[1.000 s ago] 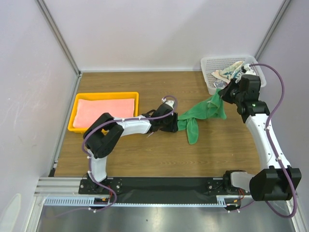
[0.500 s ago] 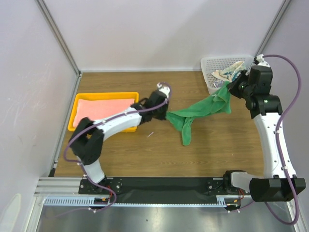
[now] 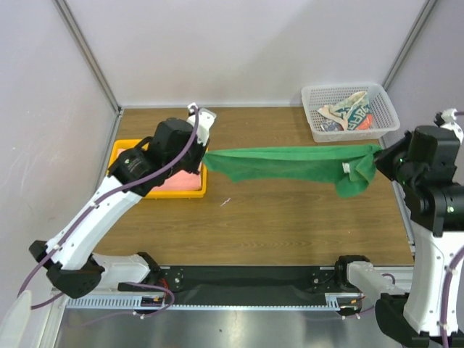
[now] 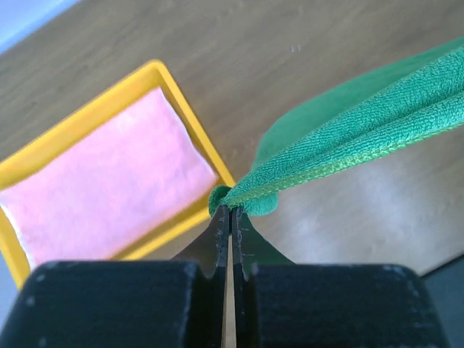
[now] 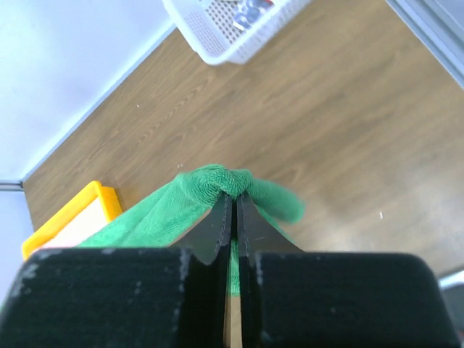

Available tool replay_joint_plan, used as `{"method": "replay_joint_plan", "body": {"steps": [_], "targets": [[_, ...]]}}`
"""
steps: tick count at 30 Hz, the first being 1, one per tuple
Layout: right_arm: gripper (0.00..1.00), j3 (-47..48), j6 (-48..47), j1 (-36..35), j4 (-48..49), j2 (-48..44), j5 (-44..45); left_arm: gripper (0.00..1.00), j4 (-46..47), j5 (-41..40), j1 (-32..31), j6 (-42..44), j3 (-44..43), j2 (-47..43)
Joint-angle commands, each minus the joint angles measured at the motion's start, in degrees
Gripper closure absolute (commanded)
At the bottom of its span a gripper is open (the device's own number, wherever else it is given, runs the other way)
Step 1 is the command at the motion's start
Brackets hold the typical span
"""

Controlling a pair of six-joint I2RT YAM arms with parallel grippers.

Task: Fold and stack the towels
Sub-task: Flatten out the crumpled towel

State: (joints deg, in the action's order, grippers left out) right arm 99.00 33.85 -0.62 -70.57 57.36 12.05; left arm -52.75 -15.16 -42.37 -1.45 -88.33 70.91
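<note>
The green towel [image 3: 290,163] hangs stretched above the table between both arms. My left gripper [image 4: 231,210] is shut on its left corner [image 4: 239,197], above the tray's right edge. On its right end [image 5: 217,181] my right gripper [image 5: 233,197] is shut, with a bunched lump [image 3: 355,177] hanging there. A salmon-pink towel [image 4: 101,181] lies folded flat in the yellow tray [image 3: 119,148]. The white-and-teal patterned towel [image 3: 348,112] sits crumpled in the white mesh basket [image 3: 312,98].
The yellow tray [image 4: 174,87] sits at the table's left, the mesh basket [image 5: 217,40] at the back right corner. Walls close the left, back and right sides. Bare wooden table [image 3: 290,225] lies below the towel.
Both arms have risen and pulled apart, lifting the green towel off the table and stretching it out straight. The left gripper closed on its corner and moved left above the tray.
</note>
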Motion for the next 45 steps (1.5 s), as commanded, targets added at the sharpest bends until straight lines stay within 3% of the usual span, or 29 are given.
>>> {"method": "replay_joint_plan", "body": {"steps": [1, 5, 10, 14, 21, 25, 30, 32, 36, 37, 39, 45], "targets": [[1.0, 1.0, 5.4, 0.2, -16.3, -0.4, 4.4, 1.0, -11.5, 1.9, 0.1, -0.3, -2.4, -1.4], [1.0, -9.6, 6.7, 0.2, -14.8, -3.7, 0.7, 1.0, -11.2, 8.5, 0.1, -1.6, 1.7, -1.5], [1.0, -29.9, 5.1, 0.2, 0.3, -5.6, -4.7, 1.0, -0.5, 10.2, 0.4, -4.7, 11.1, 4.0], [1.0, -37.1, 2.4, 0.3, 11.7, -2.7, -5.5, 1.0, 7.2, 8.7, 0.9, -7.5, 13.2, 12.2], [1.0, -45.8, -5.8, 5.1, 35.0, 7.4, -10.0, 1.0, 18.6, 6.1, 1.9, -5.1, 8.7, 29.3], [1.0, -46.9, -7.7, 11.2, 42.2, 15.5, -16.4, 1.0, 19.7, 2.9, 2.0, -2.2, 3.9, 37.8], [1.0, -43.0, -10.8, 13.9, 45.3, 23.4, -15.7, 1.0, 20.1, 1.8, 3.3, -1.3, -0.5, 43.0], [0.87, -39.2, -12.5, 14.1, 44.1, 27.3, -14.9, 1.0, 20.8, 2.3, 4.0, -1.3, -1.6, 44.1], [0.38, -30.6, -15.1, 14.2, 34.4, 32.2, -14.9, 1.0, 21.2, 3.2, 4.4, -0.1, -2.9, 45.0], [0.32, -29.5, -14.6, 14.1, 33.1, 32.0, -15.2, 1.0, 21.5, 4.2, 4.4, 0.0, -3.1, 45.0], [0.23, -27.4, -13.3, 14.1, 30.4, 29.7, -16.0, 1.0, 21.9, 5.0, 4.4, -0.1, -3.6, 45.5], [0.23, -33.5, -3.5, 9.8, 26.4, 18.6, -17.4, 1.0, 22.1, 7.1, 4.5, -0.7, -3.8, 46.0]]}}
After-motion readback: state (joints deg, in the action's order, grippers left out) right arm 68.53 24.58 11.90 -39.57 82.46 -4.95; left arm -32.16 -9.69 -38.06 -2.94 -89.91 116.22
